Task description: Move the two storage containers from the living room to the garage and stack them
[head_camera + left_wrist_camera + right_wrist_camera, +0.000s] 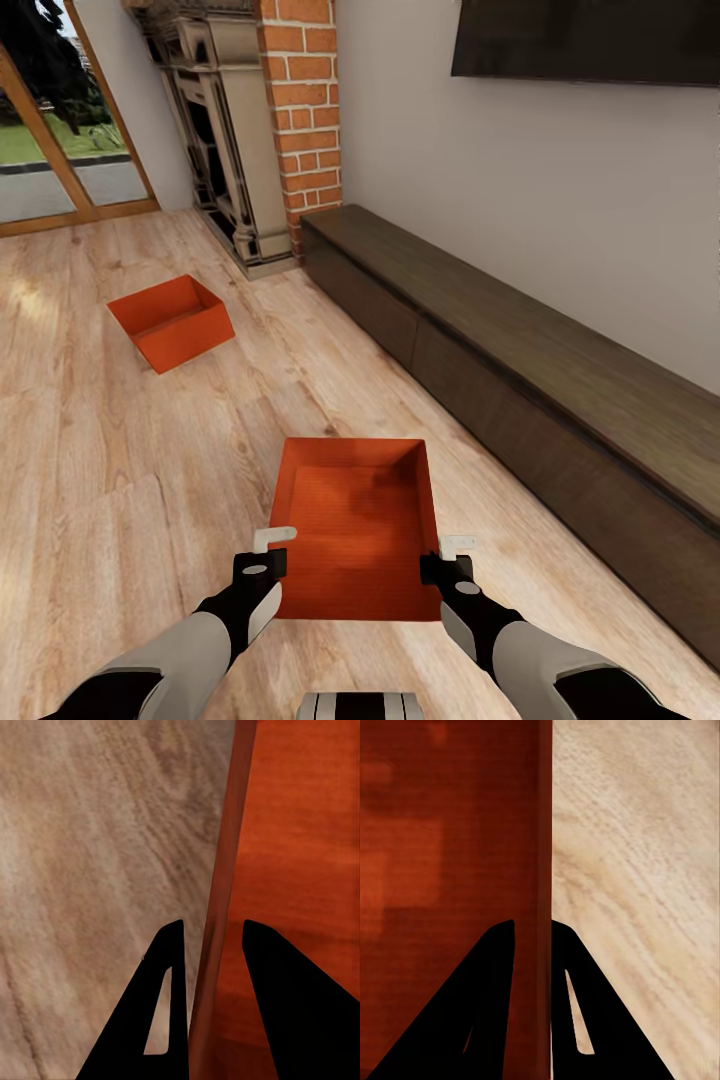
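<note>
Two orange-red storage containers rest on the light wood-plank floor of the living room. The near storage container [355, 520] lies right in front of me, and the far storage container [172, 320] lies near the fireplace. My left gripper [272, 548] straddles the near container's left wall [221, 892]. Its fingers [169, 975] are open, with a gap showing on the inner side. My right gripper [450, 556] sits over the container's right wall [545, 870], and its fingers [495, 975] are open around that wall.
A long dark low bench [520, 370] runs along the right wall under a black TV [590, 40]. A brick chimney [300, 100] and an ornate fireplace [225, 140] stand at the back. A glass door [60, 150] is at the far left.
</note>
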